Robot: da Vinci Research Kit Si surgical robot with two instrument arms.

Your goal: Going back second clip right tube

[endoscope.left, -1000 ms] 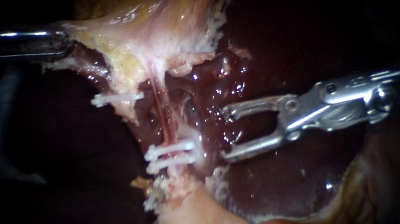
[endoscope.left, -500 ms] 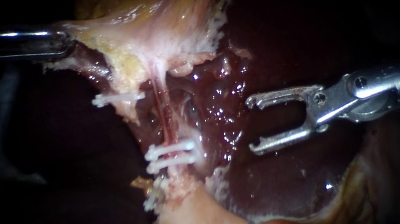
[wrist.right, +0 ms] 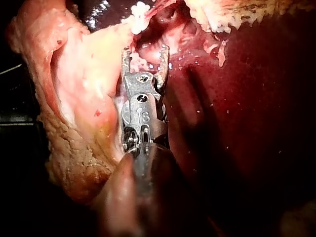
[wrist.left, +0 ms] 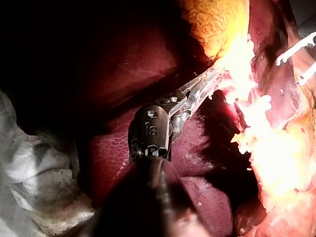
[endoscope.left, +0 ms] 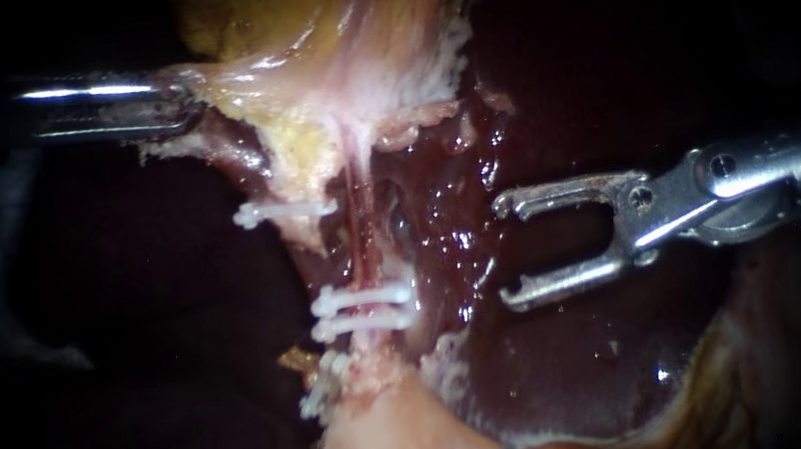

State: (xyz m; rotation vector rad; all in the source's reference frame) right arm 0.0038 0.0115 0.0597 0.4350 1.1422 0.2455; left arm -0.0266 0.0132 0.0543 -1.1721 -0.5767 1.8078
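The jaws of the right instrument (endoscope.left: 502,253) stand apart with nothing between them, right of centre in the endoscope view. They are near the right tube (endoscope.left: 364,244) but clear of it. Two white clips (endoscope.left: 364,309) are seen across that tube at lower centre, one just below the other. A single clip (endoscope.left: 284,211) is set on the pale strand to the left of the tube, and a tilted clip (endoscope.left: 319,393) lies lower still, at the edge of the pale tissue. At the upper left, the jaws of the left instrument (endoscope.left: 178,105) are clamped on the pale edge of the gallbladder (endoscope.left: 347,19), which is stretched toward them. The dark liver (endoscope.left: 579,375) is spread across the lower right.
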